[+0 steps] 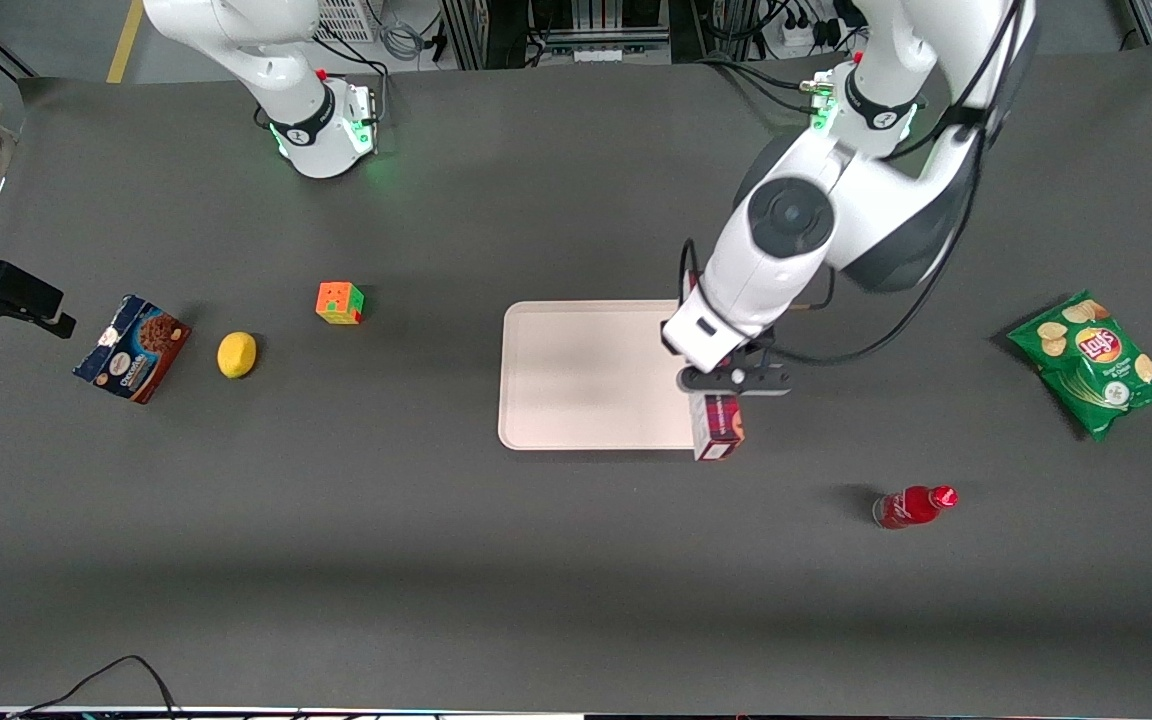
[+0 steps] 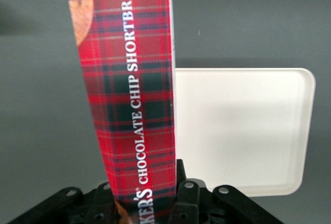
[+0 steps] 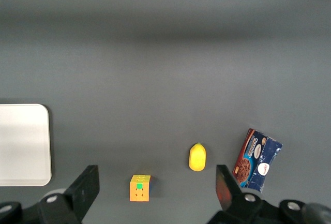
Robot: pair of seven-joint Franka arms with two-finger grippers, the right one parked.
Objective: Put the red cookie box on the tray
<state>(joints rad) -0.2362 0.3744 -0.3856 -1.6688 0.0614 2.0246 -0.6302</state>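
My left gripper (image 1: 726, 395) is shut on the red cookie box (image 1: 718, 428), a long narrow dark-red tartan carton. It holds the box near its middle, over the tray's edge toward the working arm's end, at the corner nearest the front camera. In the left wrist view the box (image 2: 129, 94) runs lengthwise away from the gripper (image 2: 146, 203), with a black finger (image 2: 189, 198) pressed on each long side. The pale cream tray (image 1: 576, 375) lies flat on the table with nothing on it. Seen from the wrist, the tray (image 2: 243, 131) lies right beside the box.
A red bottle (image 1: 914, 506) lies nearer the front camera, toward the working arm's end, and a green chips bag (image 1: 1093, 363) lies farther out that way. Toward the parked arm's end are a puzzle cube (image 1: 340, 302), a lemon (image 1: 236, 354) and a blue-brown cookie box (image 1: 133, 348).
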